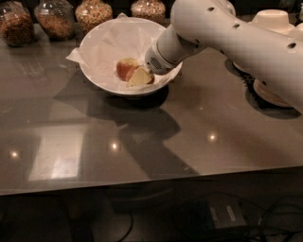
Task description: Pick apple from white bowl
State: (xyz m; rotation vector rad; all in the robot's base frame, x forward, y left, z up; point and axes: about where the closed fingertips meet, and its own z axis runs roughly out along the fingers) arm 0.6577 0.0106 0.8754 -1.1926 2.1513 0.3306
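Item count: one white bowl; two apples; four glass jars; apparently two bowl stacks. One gripper, located inside the white bowl beside the apples.
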